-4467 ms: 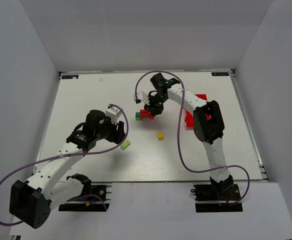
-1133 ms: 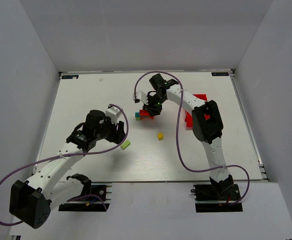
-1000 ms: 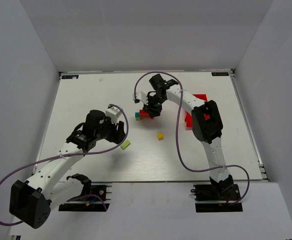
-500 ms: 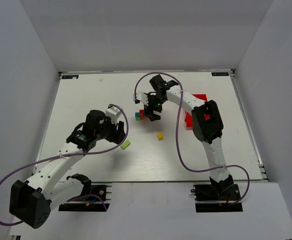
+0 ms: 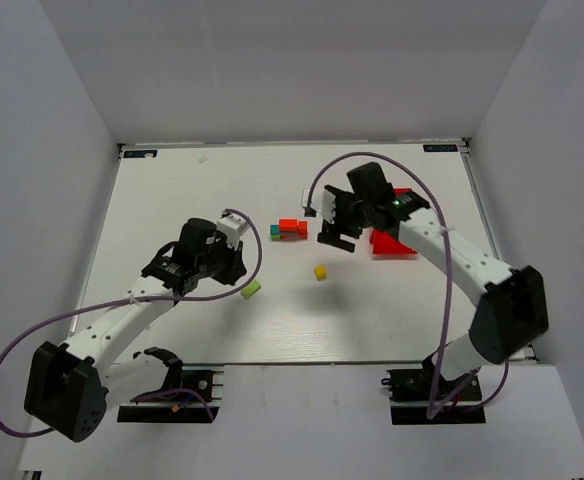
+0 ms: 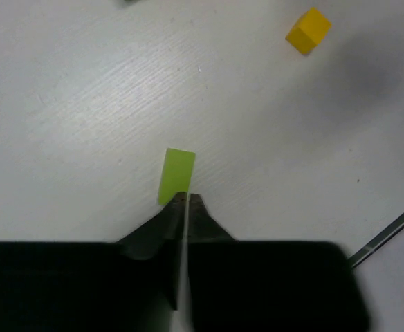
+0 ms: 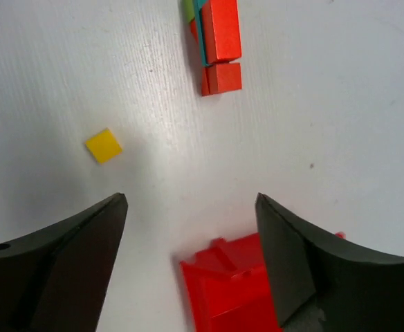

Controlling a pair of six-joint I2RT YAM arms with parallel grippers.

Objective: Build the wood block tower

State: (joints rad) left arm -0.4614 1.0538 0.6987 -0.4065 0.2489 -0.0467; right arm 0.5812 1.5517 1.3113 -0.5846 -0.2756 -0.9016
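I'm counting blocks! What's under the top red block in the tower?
A teal block peeks out beneath the red block, with a lime green block beside it. Anything deeper is covered.

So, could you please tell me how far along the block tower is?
Started: the wood block tower is a low cluster of red and teal pieces set together. In hand: nothing. The right pincer hangs open off to its side, and the left pincer is shut and empty at the end of the lime green block. Left: that block and the yellow cube lie loose, apart from the cluster.
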